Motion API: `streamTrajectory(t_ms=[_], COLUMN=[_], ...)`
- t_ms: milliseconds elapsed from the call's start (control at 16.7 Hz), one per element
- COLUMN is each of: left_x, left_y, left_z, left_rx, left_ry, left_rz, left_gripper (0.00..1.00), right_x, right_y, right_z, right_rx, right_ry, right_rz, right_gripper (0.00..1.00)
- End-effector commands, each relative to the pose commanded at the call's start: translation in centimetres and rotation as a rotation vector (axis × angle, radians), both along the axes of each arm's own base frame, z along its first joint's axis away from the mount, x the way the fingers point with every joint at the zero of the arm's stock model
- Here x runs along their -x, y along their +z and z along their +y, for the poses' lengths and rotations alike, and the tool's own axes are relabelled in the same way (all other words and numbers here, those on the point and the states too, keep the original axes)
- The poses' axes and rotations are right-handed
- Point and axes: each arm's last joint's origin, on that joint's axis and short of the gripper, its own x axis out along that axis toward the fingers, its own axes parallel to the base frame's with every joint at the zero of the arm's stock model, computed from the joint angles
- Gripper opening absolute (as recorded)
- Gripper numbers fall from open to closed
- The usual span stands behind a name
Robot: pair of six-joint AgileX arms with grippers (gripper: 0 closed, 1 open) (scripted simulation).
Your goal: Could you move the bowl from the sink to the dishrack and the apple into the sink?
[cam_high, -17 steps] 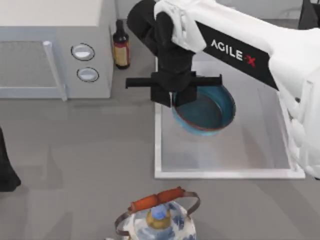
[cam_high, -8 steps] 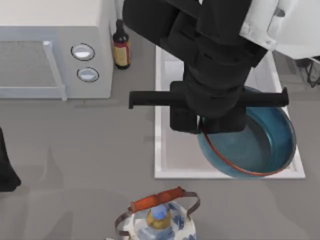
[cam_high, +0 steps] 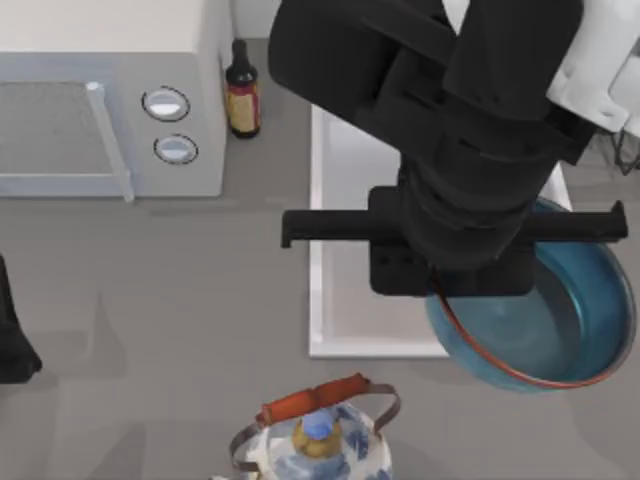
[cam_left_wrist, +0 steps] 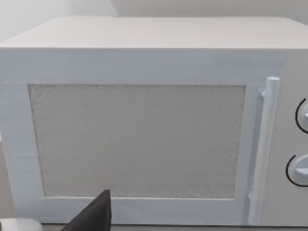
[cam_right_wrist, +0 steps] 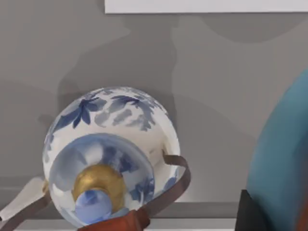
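Note:
My right gripper [cam_high: 443, 287] is shut on the near-left rim of the blue bowl [cam_high: 545, 325]. The bowl has a reddish-brown rim and hangs high in the air, over the front right corner of the white sink [cam_high: 335, 345]. In the right wrist view the bowl's blue outer wall [cam_right_wrist: 284, 159] fills the edge beside one black fingertip [cam_right_wrist: 252, 211], with the sink's rim [cam_right_wrist: 202, 6] farther off. The apple is out of view, and only a bit of the dishrack's dark wire shows at the right edge of the top view. My left arm [cam_high: 12, 345] rests parked at the table's left edge.
A blue-and-white kettle [cam_high: 315, 440] with an orange handle stands at the front, to the left of the raised bowl, and also appears as the kettle [cam_right_wrist: 106, 159] from the right wrist. A white microwave [cam_high: 100, 110] and a brown bottle [cam_high: 241, 92] stand at the back left. The left wrist faces the microwave door [cam_left_wrist: 139, 139].
My right arm has risen toward the camera with the bowl and carried it right and toward the front, from inside the sink to over its front right corner.

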Motion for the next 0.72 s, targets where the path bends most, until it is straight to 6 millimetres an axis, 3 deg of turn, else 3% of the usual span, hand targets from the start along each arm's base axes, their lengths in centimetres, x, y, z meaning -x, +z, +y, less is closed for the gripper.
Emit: streamTrajectory(t_ms=[180, 360, 540, 720], left_x=[0.0, 0.0, 0.0, 0.0], left_y=[0.0, 0.0, 0.0, 0.0], left_z=[0.0, 0.0, 0.0, 0.0], left_rx=[0.000, 0.000, 0.000, 0.000], left_ry=[0.000, 0.000, 0.000, 0.000], left_rz=[0.000, 0.000, 0.000, 0.000], left_gripper=[1.00, 1.00, 1.00, 1.00], right_x=[-0.6, -2.6, -5.8, -9.5], right_y=[0.3, 1.3, 2.4, 3.4], right_z=[-0.7, -3.2, -7.1, -12.9], right_rx=[-0.040, -0.177, -0.355, -0.482], right_ry=[-0.002, -0.002, 0.000, -0.001], right_rz=[-0.006, -0.052, -0.184, -0.420], right_gripper=[0.00, 0.00, 0.00, 0.00])
